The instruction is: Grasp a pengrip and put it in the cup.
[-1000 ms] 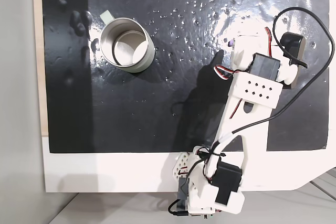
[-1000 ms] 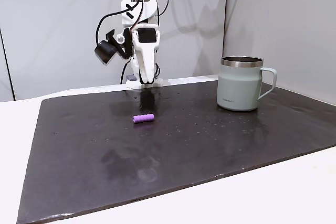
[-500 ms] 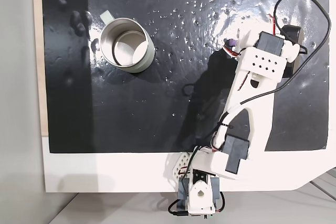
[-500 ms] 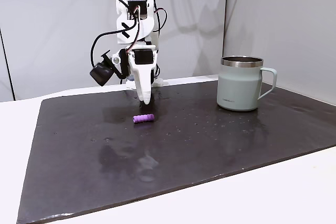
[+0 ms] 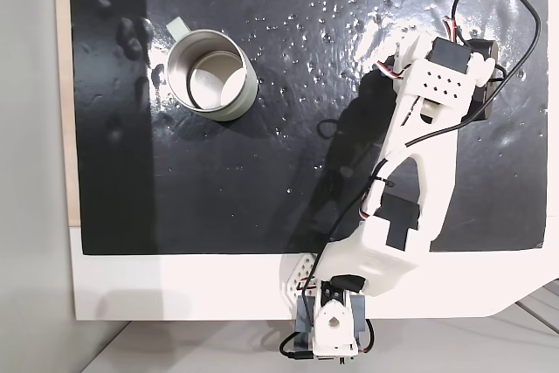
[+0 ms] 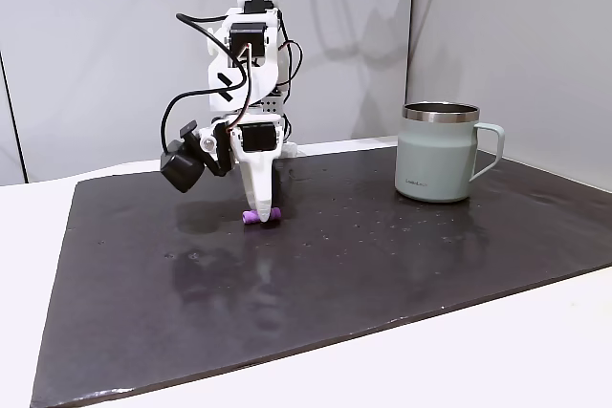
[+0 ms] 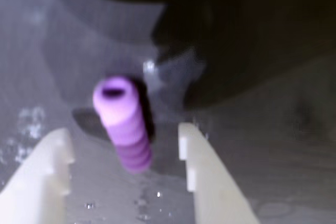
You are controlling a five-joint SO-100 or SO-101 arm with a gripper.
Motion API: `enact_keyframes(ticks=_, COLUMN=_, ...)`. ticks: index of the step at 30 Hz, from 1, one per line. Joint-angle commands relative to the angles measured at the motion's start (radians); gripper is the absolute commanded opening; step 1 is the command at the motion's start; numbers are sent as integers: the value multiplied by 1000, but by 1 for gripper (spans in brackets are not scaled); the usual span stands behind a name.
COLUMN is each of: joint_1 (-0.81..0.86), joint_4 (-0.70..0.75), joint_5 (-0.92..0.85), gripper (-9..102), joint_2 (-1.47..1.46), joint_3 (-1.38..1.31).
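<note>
Gripper (image 7: 126, 145) of mine hangs low over the black mat (image 6: 382, 274), its two pale fingers (image 7: 44, 171) spread apart with the pengrip (image 7: 123, 121) lying on the mat in the gap between them, touched by neither. From the side fixed view my fingertips (image 6: 260, 209) reach down right at the purple pengrip (image 6: 258, 216). Well apart from it stands the cup (image 6: 438, 153), upright on the mat, handle pointing away from me.

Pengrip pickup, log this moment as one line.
phase: pre-grasp | gripper: open, fingers straddle pengrip | pengrip: on mat | cup: upright, apart
</note>
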Motion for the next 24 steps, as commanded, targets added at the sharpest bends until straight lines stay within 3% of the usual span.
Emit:
enact_keyframes(ticks=1, joint_1=25, joint_4=-8, joint_5=-15, gripper=11, joint_2=-11, joint_3=-83)
enact_keyframes(ticks=8, joint_1=48, joint_4=21, joint_5=-12, gripper=0, joint_2=-81, joint_3=-153)
enact_keyframes(ticks=13, joint_1=37, joint_4=94, joint_5=3, gripper=0, joint_2=-54, joint_3=-213)
enact_keyframes(ticks=24, joint_1=-44, joint_4=241, joint_5=40, gripper=0, joint_2=341, joint_3=-244)
